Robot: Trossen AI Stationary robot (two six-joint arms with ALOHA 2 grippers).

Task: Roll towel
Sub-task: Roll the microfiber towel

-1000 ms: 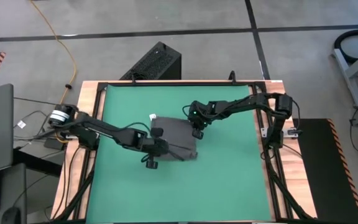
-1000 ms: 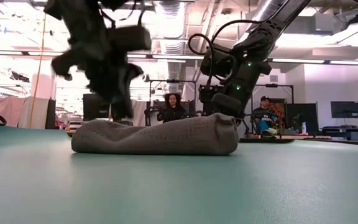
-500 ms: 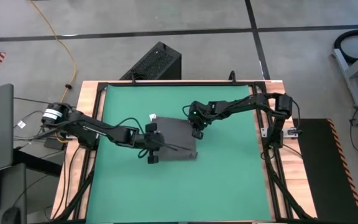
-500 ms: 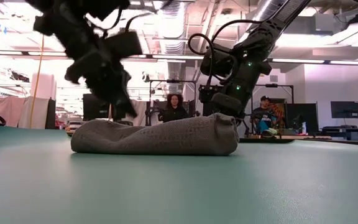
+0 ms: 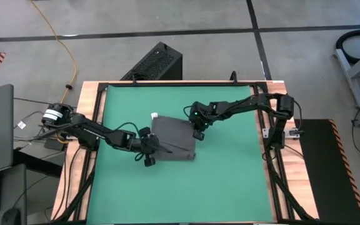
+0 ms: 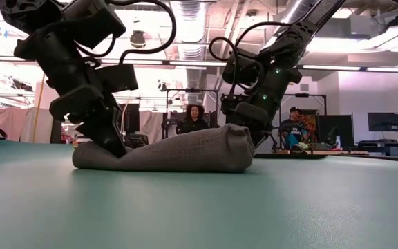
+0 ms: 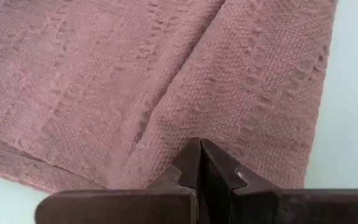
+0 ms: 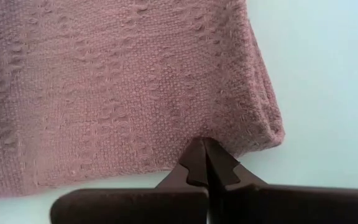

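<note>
The towel [image 5: 175, 139] is a dark grey folded cloth lying flat in the middle of the green mat [image 5: 230, 181], with a small white tag [image 5: 154, 117] at its far left corner. In the low view the towel [image 6: 178, 151] is a low bundle, thicker at its right end. My left gripper [image 5: 151, 145] is shut and stands on the towel's left end. My right gripper [image 5: 199, 132] is shut at the towel's right edge, near the far corner. My left gripper presses its shut fingertips [image 7: 201, 158] down on the towel's top layer near the left edge [image 6: 119, 153]. It comes slanting down from the table's left. The towel lies on the mat and sits lower under the tips. My right gripper sets its shut fingertips [image 8: 204, 155] on the towel's right edge [image 8: 197, 134] close to a corner, slanting down from the table's right. The towel stays flat on the mat there.
Bare green mat lies all around the towel, inside a wooden table frame [image 5: 86, 125]. A black box [image 5: 155, 62] stands on the floor beyond the far edge. People [image 6: 193, 119] sit in the room behind the table.
My left gripper has moved toward the table's left edge and down, rolling about its own line, and has come to stand on the towel's left end. That end is now pressed lower, and the towel has shifted slightly to the left. My right gripper has kept still.
</note>
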